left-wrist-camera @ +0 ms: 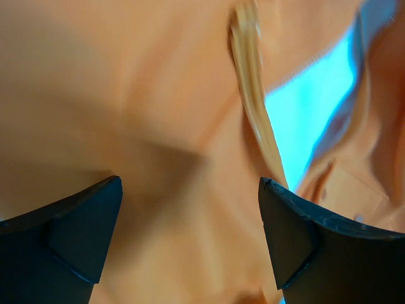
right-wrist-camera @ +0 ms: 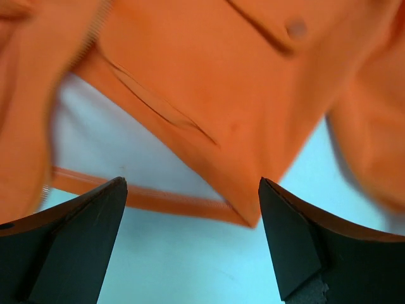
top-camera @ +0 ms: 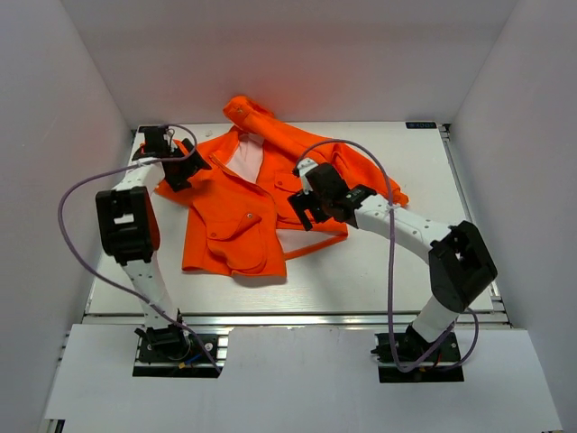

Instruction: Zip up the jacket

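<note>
The bright orange jacket (top-camera: 239,212) lies on the table, collar toward the back, with its pale neck lining (top-camera: 245,158) showing. Its front is partly open and the lower right flap is spread out. My left gripper (top-camera: 183,170) is open at the jacket's left shoulder. In the left wrist view (left-wrist-camera: 190,183) orange fabric fills the gap between the jaws, and a light front edge strip (left-wrist-camera: 253,101) runs above. My right gripper (top-camera: 303,211) is open and empty over the lower right flap. In the right wrist view (right-wrist-camera: 193,183) the flap's corner (right-wrist-camera: 243,212) lies just ahead of the jaws.
The white table (top-camera: 406,271) is walled by white panels at the left, back and right. A jacket sleeve (top-camera: 261,117) rises against the back wall. Purple cables (top-camera: 389,271) loop off both arms.
</note>
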Action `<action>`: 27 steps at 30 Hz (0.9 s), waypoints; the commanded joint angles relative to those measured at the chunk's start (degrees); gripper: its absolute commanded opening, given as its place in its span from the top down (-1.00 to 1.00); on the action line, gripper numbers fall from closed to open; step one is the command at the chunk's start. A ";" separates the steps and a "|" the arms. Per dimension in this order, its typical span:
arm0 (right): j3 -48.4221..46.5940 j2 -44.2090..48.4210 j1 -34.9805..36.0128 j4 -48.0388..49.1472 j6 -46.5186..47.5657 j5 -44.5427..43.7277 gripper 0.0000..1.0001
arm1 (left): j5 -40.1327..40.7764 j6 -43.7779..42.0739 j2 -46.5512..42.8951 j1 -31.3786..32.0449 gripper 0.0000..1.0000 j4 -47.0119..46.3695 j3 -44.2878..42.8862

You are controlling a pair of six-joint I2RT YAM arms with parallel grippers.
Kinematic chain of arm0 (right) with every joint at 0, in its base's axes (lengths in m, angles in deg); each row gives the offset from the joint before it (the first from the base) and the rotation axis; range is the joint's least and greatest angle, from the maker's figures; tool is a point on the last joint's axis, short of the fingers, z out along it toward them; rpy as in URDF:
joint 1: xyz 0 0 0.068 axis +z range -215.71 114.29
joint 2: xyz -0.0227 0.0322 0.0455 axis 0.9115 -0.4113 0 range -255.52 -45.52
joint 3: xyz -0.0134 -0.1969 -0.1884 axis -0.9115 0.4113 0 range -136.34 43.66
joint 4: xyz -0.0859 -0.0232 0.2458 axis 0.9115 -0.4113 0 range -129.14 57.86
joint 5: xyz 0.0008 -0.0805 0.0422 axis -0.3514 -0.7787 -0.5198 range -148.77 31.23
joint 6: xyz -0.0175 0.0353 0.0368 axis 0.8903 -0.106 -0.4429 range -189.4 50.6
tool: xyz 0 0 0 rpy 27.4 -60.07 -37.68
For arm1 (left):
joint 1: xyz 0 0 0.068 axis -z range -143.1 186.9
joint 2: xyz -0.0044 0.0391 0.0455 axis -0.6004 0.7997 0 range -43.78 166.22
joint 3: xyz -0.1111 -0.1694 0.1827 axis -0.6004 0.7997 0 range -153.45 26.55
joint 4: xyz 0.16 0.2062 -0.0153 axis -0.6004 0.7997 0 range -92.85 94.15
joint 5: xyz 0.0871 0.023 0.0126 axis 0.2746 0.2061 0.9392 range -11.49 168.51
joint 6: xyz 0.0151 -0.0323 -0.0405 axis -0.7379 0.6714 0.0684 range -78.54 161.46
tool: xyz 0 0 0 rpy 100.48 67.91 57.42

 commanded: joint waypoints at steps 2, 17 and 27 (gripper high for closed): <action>-4.22 -4.89 1.41 2.79 8.79 1.70 -0.79 | 8.44 0.04 -16.48 3.63 -0.96 8.74 5.35; -19.95 -23.18 3.79 7.28 11.54 9.70 -0.74 | 9.61 1.36 -30.66 18.32 -0.96 3.65 32.34; -27.42 -30.92 3.61 2.28 9.94 9.09 -0.48 | 11.62 1.62 -21.77 18.23 -0.96 5.14 30.94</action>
